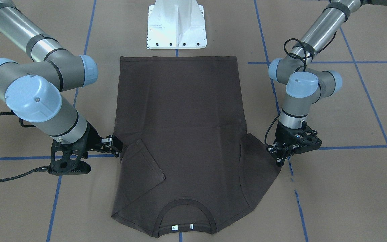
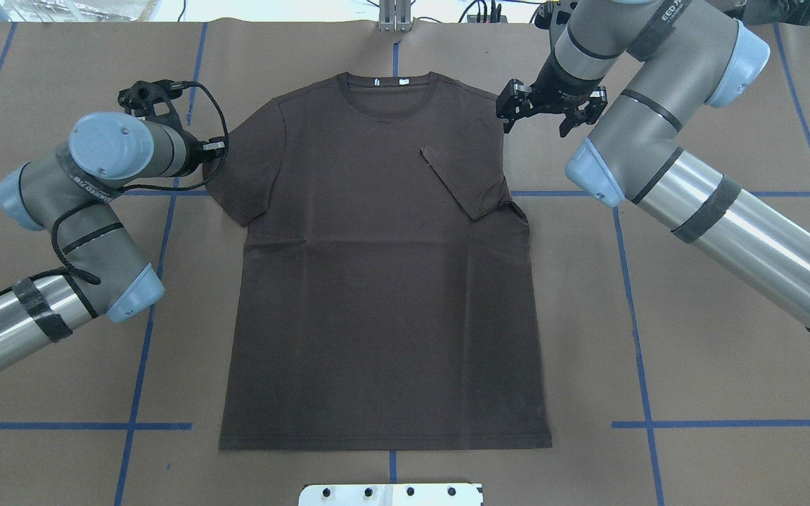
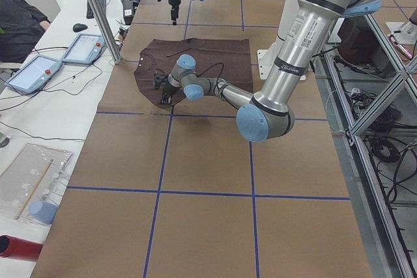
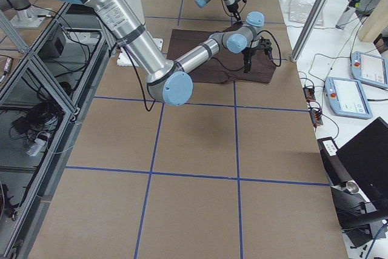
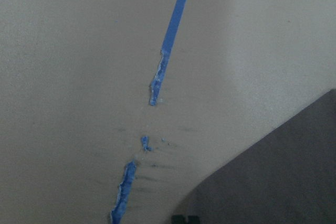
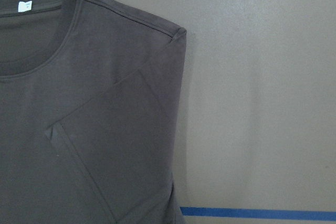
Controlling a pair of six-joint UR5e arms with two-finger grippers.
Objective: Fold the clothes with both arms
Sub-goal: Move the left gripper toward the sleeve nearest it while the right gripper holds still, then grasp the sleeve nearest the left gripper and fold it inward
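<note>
Remote check, both arms in view. The dark brown T-shirt point(image 2: 377, 281) lies flat in the middle of the desk point(image 2: 693, 316), collar point(image 2: 387, 83) at the far edge from the robot and hem nearest the white base point(image 1: 176, 25). Its white neck labels point(image 1: 174, 228) show inside the collar.

The sleeve on the robot's right side point(image 2: 461, 186) is folded inward over the chest. The other sleeve point(image 2: 247, 176) is spread out flat.

The right gripper point(image 2: 512, 107) sits just beside the shoulder on the folded side. Its jaws are wide apart, and its wrist camera shows only cloth and desk.

The left gripper point(image 2: 214, 147) is low, at the outer edge of the flat sleeve. Its wrist view shows the sleeve corner beside a torn line of blue tape point(image 5: 170, 30) (only a sliver of fingertip is visible at the bottom edge). It has pinched the cloth.
</note>
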